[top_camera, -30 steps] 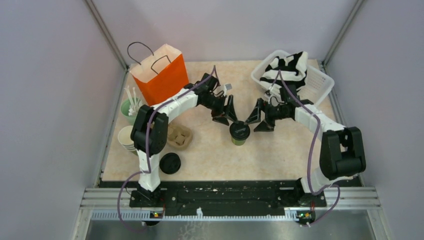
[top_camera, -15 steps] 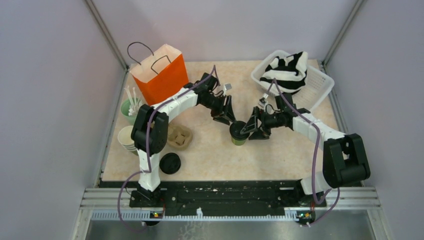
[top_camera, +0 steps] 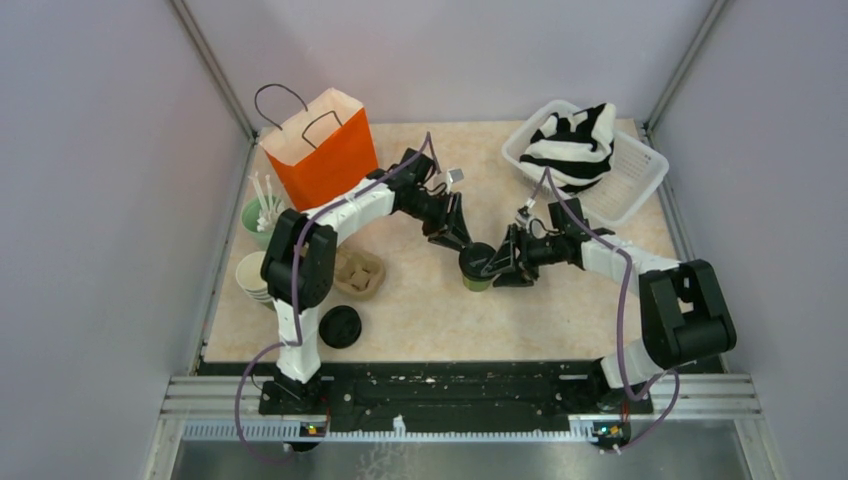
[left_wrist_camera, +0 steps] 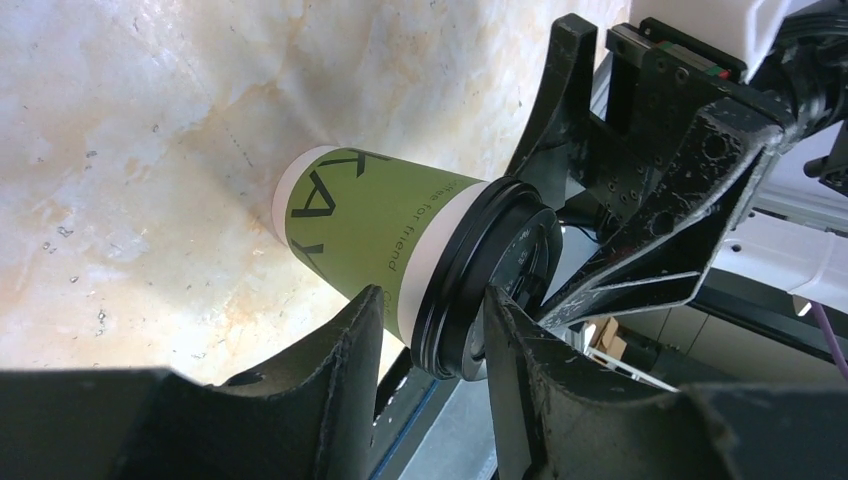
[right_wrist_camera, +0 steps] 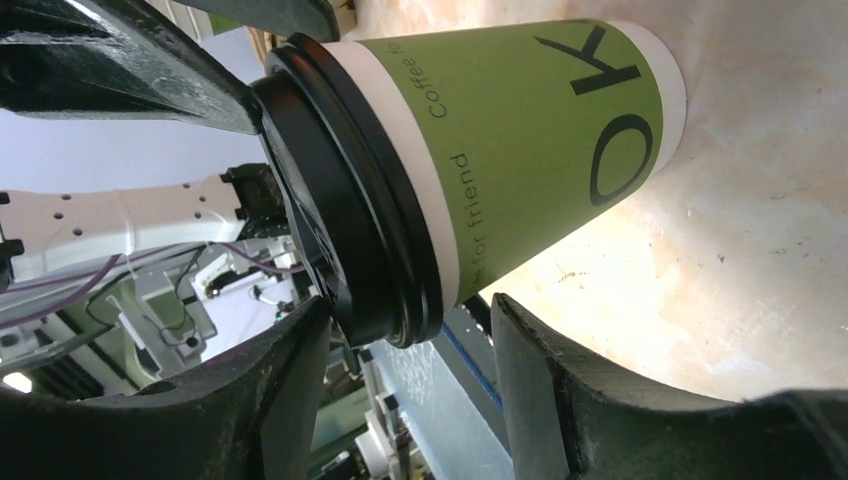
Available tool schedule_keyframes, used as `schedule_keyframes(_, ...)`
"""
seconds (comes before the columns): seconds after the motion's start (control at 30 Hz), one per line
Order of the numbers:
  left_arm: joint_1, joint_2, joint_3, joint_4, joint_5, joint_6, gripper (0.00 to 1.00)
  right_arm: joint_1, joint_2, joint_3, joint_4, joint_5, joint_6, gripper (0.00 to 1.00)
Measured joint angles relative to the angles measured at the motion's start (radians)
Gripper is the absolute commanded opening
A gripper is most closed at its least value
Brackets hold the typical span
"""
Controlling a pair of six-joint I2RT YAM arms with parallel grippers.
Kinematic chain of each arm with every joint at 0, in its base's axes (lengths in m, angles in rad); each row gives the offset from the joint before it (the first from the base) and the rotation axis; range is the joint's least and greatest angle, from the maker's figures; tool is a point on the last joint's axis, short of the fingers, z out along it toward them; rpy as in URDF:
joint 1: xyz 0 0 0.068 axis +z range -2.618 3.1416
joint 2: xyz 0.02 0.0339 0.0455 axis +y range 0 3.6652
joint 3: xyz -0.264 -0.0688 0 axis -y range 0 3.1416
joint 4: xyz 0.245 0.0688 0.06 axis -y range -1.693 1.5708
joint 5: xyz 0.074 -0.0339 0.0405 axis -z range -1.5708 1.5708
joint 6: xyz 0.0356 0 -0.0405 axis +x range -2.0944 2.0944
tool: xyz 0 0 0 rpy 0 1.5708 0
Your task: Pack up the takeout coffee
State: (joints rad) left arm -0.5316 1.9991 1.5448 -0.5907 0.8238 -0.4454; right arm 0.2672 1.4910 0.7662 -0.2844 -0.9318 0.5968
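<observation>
The right gripper (right_wrist_camera: 410, 320) is gripping the black plastic lid (right_wrist_camera: 340, 190) of the small green paper cup (right_wrist_camera: 540, 140); the left gripper (left_wrist_camera: 435, 310) is narrowly bracketing it, grip impossible to tell.

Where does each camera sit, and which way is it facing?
Top external: fixed above and behind the bases, looking down on the table; both arms whole, left gripper and right gripper at the takeout coffee.
Left wrist: on the left arm, looking past its own fingers at the coffee's lid.
Right wrist: on the right arm, past its own fingers, from the opposite side.
Shared: both wrist views show the cup and the other arm's fingers beyond it.
</observation>
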Motion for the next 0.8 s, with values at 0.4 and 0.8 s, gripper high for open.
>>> schedule_keyframes(0.4,0.004,-0.068,-0.124,0.055,0.002,-0.012,0.42,-0.075,0.027,-0.079,0.099,-0.103,0.005,0.57)
schedule_keyframes(0.8,0.014,-0.151,-0.308,0.257,0.005,-0.097,0.41,-0.089,0.089,-0.085,0.163,-0.173,0.006,0.57)
